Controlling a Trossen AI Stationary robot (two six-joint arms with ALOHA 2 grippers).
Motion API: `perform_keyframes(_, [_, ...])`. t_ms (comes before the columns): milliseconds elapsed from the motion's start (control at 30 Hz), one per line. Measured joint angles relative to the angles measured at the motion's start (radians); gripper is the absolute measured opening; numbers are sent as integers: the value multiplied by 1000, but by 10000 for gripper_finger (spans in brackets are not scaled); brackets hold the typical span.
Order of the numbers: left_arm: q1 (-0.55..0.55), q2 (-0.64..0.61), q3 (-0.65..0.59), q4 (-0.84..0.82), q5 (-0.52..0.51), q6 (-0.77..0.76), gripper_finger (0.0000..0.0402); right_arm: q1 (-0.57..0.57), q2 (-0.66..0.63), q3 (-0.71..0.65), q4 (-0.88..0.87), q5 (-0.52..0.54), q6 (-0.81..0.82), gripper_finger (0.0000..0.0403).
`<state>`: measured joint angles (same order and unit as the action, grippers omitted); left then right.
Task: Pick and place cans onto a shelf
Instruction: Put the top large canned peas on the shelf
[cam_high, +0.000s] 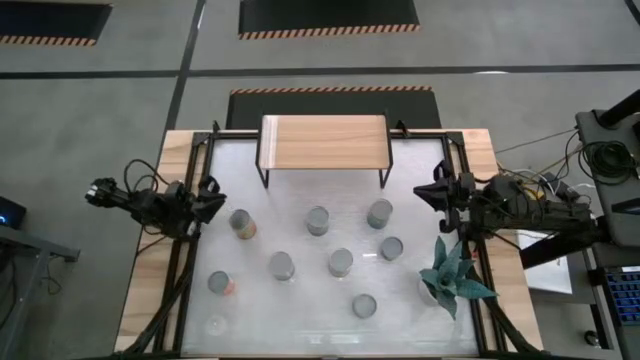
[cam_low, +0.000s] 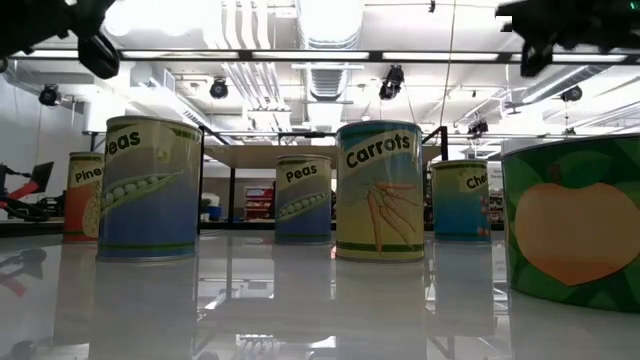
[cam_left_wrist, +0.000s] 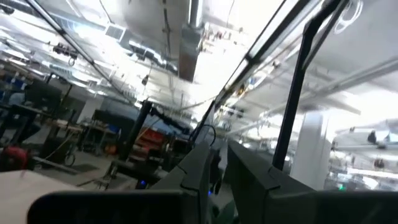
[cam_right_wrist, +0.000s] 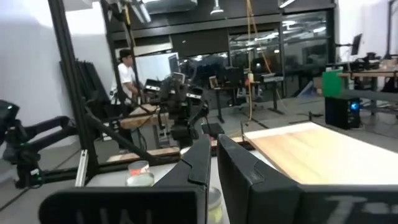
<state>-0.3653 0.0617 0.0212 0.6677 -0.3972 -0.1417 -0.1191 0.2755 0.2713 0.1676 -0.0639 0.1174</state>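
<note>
A: Tabletop (cam_high: 300, 320) first. White-topped with wooden edges, filling the centre of the high view.

B: Noted. Next, the shelf (cam_high: 323, 142): light-wood board on thin black legs, upper centre of the high view, at the tabletop's top edge. Nothing stands on it.

A: Arms. The left gripper (cam_high: 212, 196) sits at the tabletop's left edge, mid-height in the high view, raised and pointing inward. Its jaws stand close together with a narrow gap and nothing between them, per the left wrist view (cam_left_wrist: 219, 167).

B: The right gripper (cam_high: 432, 192) mirrors it at the right edge. Right wrist view (cam_right_wrist: 213, 157) shows the jaws nearly pressed together, a thin slit between, holding nothing. The left arm shows farther off in that view, and a person in a white top stands in the room behind.

A: A teal spiky plant (cam_high: 452, 275) sits lower right in the high view, below the right gripper.

B: Cans, all upright on the tabletop, below the shelf. Eight counted in the high view: one (cam_high: 241, 224) nearest the left gripper, one (cam_high: 317, 220) at centre, one (cam_high: 379, 213) right of it, one (cam_high: 391, 248) just below that, one (cam_high: 341, 262), one (cam_high: 282, 265), one (cam_high: 220, 284) lower left, one (cam_high: 364, 305) lowest.

A: Low view reads labels: a peas can (cam_low: 151, 187) at left, a carrots can (cam_low: 379, 190) at centre, a second peas can (cam_low: 303, 198) farther back between them.
</note>
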Motion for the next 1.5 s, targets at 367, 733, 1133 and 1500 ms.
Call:
perform_keyframes(367, [0, 56, 0, 163, 23, 85, 39, 30, 359, 258, -1, -48, -125, 18])
perform_keyframes(733, [0, 151, 66, 291, 101, 225, 39, 76, 523, 370, -23, -94, -217, 18])
perform_keyframes(1133, [0, 294, 165, 245, 93, 309, 39, 192, 639, 528, -404, -98, -173, 18])
perform_keyframes(1500, [0, 344, 204, 235, 90, 410, 39, 233, 864, 753, -607, -90, -91, 18])
